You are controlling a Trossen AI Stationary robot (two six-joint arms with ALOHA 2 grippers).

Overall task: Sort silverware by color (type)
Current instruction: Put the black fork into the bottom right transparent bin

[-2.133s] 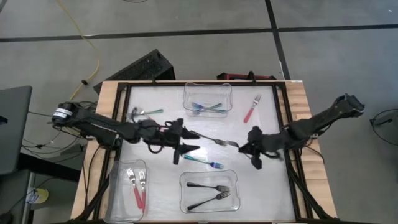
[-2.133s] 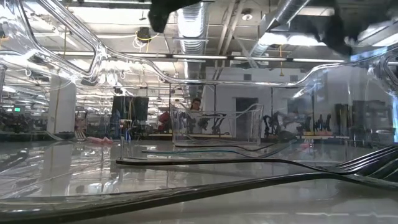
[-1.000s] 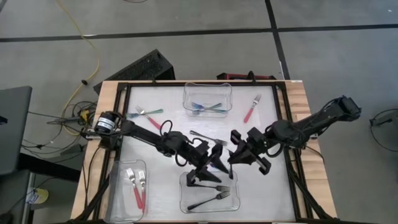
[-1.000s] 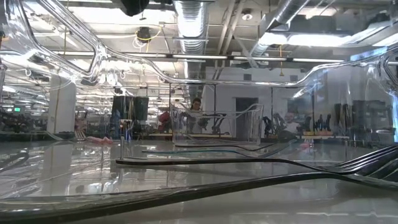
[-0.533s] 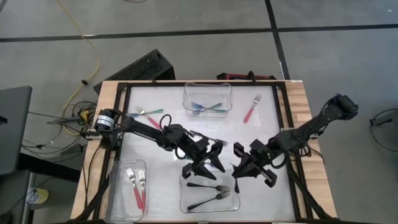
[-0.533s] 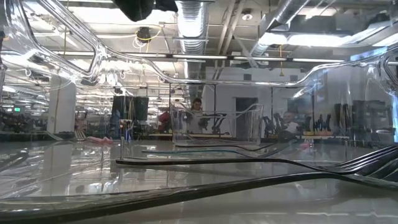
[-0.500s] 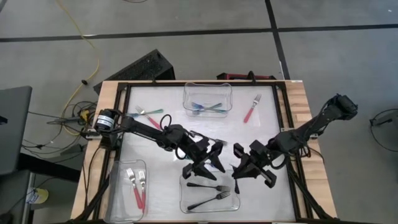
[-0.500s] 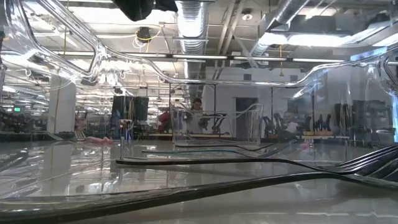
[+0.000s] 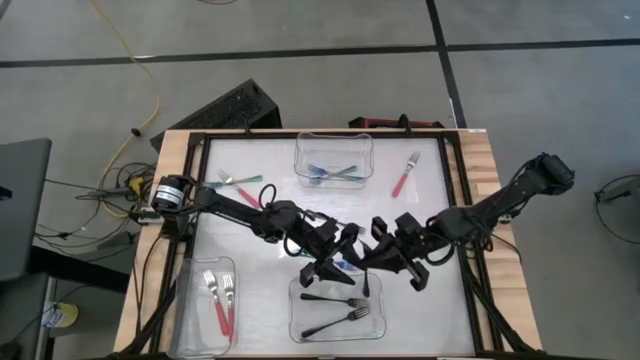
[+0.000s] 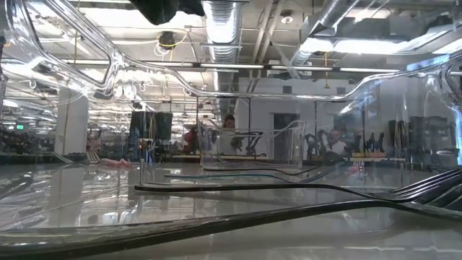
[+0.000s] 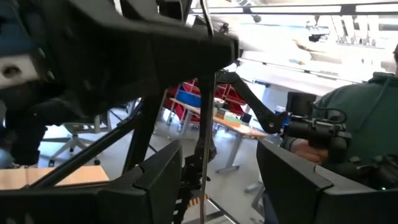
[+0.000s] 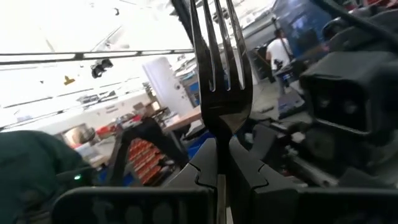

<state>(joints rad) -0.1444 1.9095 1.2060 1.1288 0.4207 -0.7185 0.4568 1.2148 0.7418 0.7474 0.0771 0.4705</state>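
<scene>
1. Black fork [image 12: 221, 93]: held by R jaws, pinched at neck, tines pointing away from the wrist. In high view the fork [image 9: 366, 284] hangs handle-down over the far rim of the front-ctr bin [image 9: 338, 338].
2. Clearances:
   - Front-ctr bin holds two black forks [image 9: 335, 299] in its L and ctr part; its R part is bare.
   - L jaws sit just beside R jaws, above the same far rim; little room btwn them.
   - A teal fork [image 9: 346, 267] lies on the worktop [image 9: 260, 250] under the two sets of jaws, near the bin rim.
   - Worktop is open front-R of the R arm [image 9: 500, 205] and btwn the front-L bin [image 9: 182, 310] and the front-ctr bin.
3. Other items:
   - Back bin [image 9: 333, 136]: teal forks.
   - Front-L bin: red forks.
   - One red fork [image 9: 404, 177] lies loose at back R.
   - A red and teal pair [image 9: 238, 181] lies loose at back L.
4. Change vs 0.5 s ago:
   - R jaws have shifted from front-R of the bin corner toward ctr, closing on L jaws.
   - Black fork now sits further in along the rim.
   - L arm [image 9: 230, 207] is approx. unchanged.
5. Jaw state:
   - R jaws: pressed together on the black fork.
   - L jaws: part open, gripping nothing. A thin dark rod shows in the gap; cannot tell whether it touches.
</scene>
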